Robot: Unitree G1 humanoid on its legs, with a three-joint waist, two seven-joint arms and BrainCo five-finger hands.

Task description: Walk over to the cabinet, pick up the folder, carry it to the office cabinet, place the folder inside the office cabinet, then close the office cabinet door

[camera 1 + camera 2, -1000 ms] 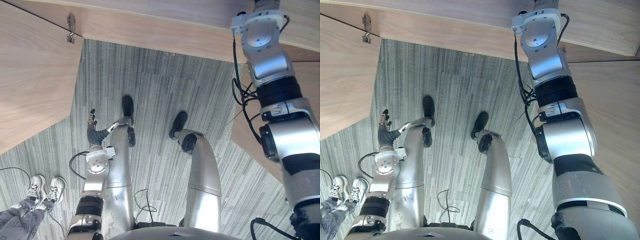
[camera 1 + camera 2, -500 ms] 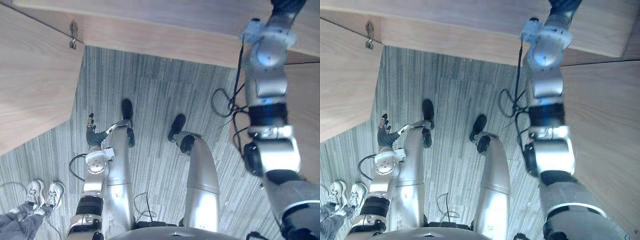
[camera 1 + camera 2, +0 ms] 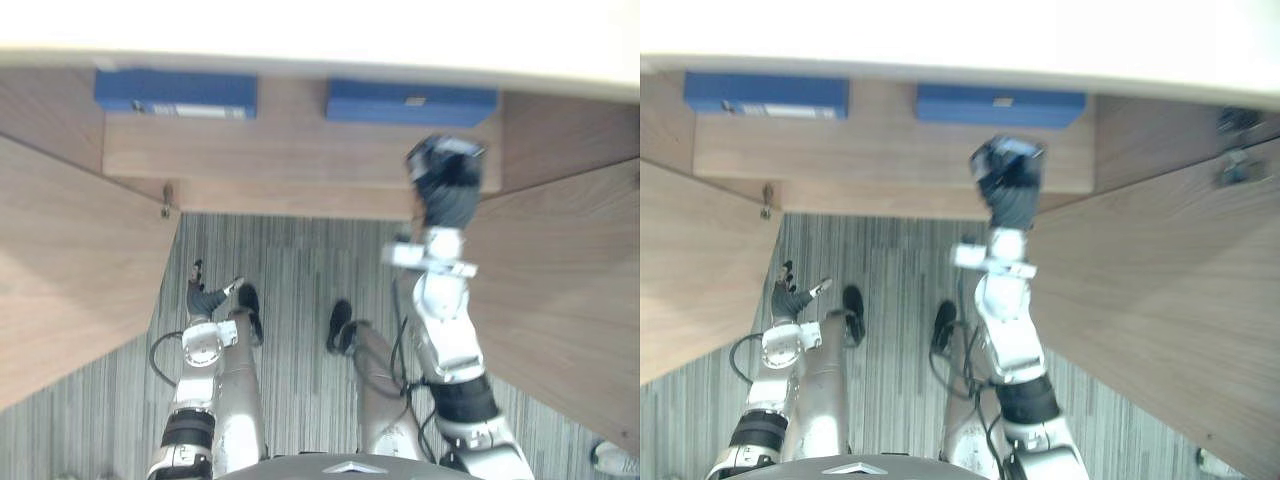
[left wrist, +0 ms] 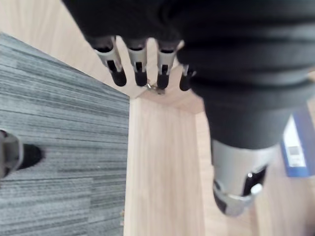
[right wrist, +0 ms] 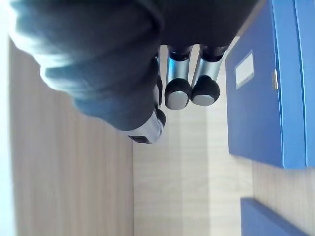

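Two blue folders lie on the shelf (image 3: 300,150) inside the open office cabinet, one at the left (image 3: 175,92) and one at the right (image 3: 410,102). My right hand (image 3: 447,190) is raised just in front of the shelf's edge, below the right folder and holding nothing. In its wrist view the fingers (image 5: 178,91) hang relaxed, with a blue folder (image 5: 261,88) beside them on the wood. My left hand (image 3: 203,298) hangs low by my side, fingers (image 4: 140,69) loose and empty.
The cabinet's left door (image 3: 70,280) and right door (image 3: 575,290) both stand open on either side of me, with a hinge (image 3: 167,200) at the left door's corner. A white cabinet top (image 3: 300,25) runs above the shelf. Striped grey carpet (image 3: 300,270) lies below.
The camera has tilted up, so the shelf and both folders now show. My right arm has risen, and the hand is now in view. The left hand stays low.
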